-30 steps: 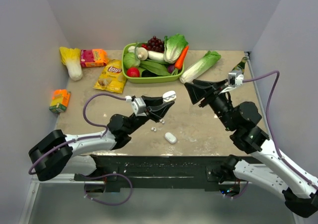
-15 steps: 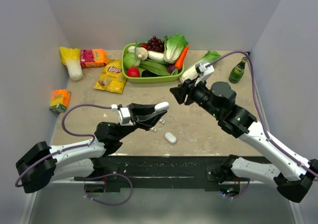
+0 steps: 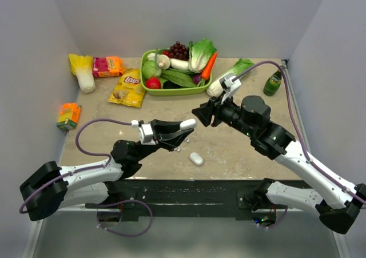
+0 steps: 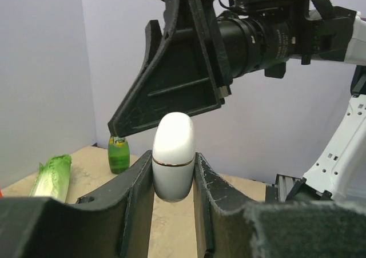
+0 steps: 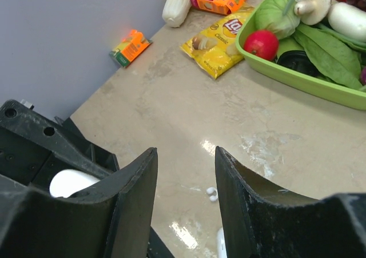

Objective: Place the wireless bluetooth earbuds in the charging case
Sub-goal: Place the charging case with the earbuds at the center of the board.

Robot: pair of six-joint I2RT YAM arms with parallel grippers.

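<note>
Tabletop (image 3: pixel 246 149) unchanged — right gripper (image 3: pixel 197 115) nearer charging case (image 3: pixel 187 123)

A charging case (image 4: pixel 172 155) is held in the left tool (image 3: pixel 184 127) above the desk (image 3: pixel 240 149), with the right tool (image 3: pixel 200 114) just to its far right. The earbuds (image 5: pixel 212 194) are laid on the desk beneath, a second case (image 3: pixel 196 158) near-right of them. A tray (image 3: pixel 171 91) is set at the far edge, a bottle (image 3: pixel 273 83) far right.

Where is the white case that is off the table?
The white case is clamped in the left gripper, near the table's front centre in the top view, just before the open right gripper.
</note>
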